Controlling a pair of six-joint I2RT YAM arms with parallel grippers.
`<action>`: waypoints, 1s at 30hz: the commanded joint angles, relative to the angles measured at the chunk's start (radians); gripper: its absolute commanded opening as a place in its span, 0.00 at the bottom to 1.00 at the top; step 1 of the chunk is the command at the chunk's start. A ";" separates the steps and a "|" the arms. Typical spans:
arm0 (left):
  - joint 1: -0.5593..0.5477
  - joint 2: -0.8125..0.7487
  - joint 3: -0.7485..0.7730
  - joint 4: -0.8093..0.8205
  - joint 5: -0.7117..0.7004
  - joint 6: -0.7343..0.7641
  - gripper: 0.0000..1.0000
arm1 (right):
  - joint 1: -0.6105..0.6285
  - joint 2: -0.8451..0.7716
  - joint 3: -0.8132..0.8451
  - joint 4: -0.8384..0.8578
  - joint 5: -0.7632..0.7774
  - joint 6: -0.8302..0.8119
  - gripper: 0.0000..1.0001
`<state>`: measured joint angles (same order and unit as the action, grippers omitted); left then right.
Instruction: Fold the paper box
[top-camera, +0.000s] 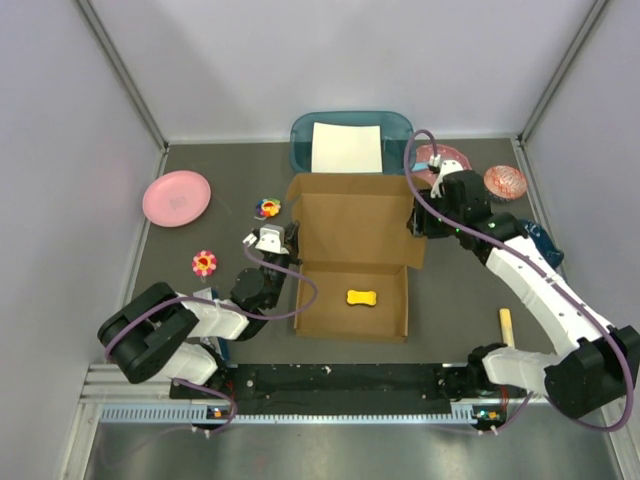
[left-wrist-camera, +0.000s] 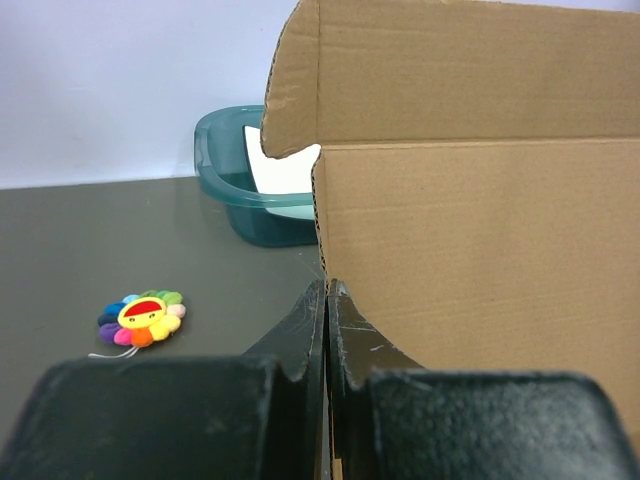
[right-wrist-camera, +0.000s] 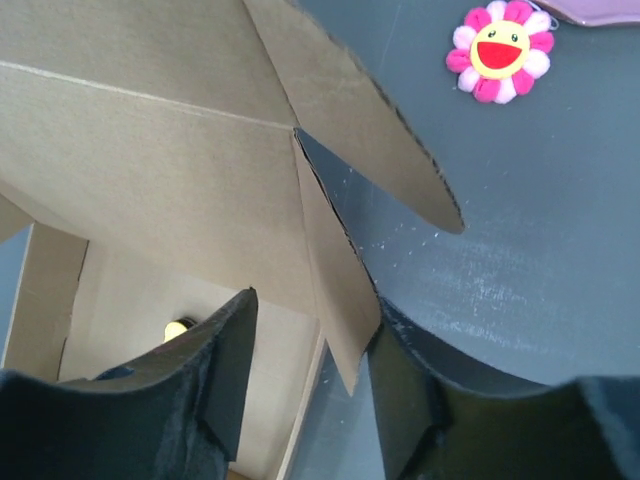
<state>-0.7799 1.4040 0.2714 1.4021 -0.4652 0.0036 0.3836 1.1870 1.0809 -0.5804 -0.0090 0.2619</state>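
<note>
The brown paper box (top-camera: 352, 235) lies mid-table with its lid raised behind the shallow tray, where a small yellow toy (top-camera: 362, 297) sits. My left gripper (top-camera: 283, 240) is at the box's left side. In the left wrist view, the left gripper (left-wrist-camera: 327, 292) is shut on the thin left edge of the box's raised lid. My right gripper (top-camera: 417, 226) is at the lid's right edge. In the right wrist view, the right gripper (right-wrist-camera: 312, 305) is open with a pointed side flap (right-wrist-camera: 335, 270) between the jaws, close to the right finger.
A teal bin (top-camera: 300, 130) holding a white sheet stands behind the box. A rainbow flower toy (top-camera: 267, 208) and a pink flower toy (top-camera: 204, 263) lie on the left, near a pink plate (top-camera: 176, 197). Two bowls (top-camera: 504, 181) sit at back right. A wooden stick (top-camera: 506, 327) lies front right.
</note>
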 joint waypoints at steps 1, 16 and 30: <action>-0.009 -0.005 -0.005 0.268 -0.006 0.007 0.00 | -0.002 -0.044 -0.032 0.073 0.006 -0.009 0.42; -0.012 -0.071 0.005 0.250 -0.044 0.033 0.11 | 0.017 -0.113 -0.113 0.125 0.063 -0.023 0.00; -0.001 -0.407 0.045 -0.221 -0.106 0.102 0.47 | 0.060 -0.178 -0.159 0.165 0.161 -0.033 0.00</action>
<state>-0.7891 1.0462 0.2768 1.2812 -0.5625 0.0647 0.4202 1.0428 0.9222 -0.4782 0.1051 0.2436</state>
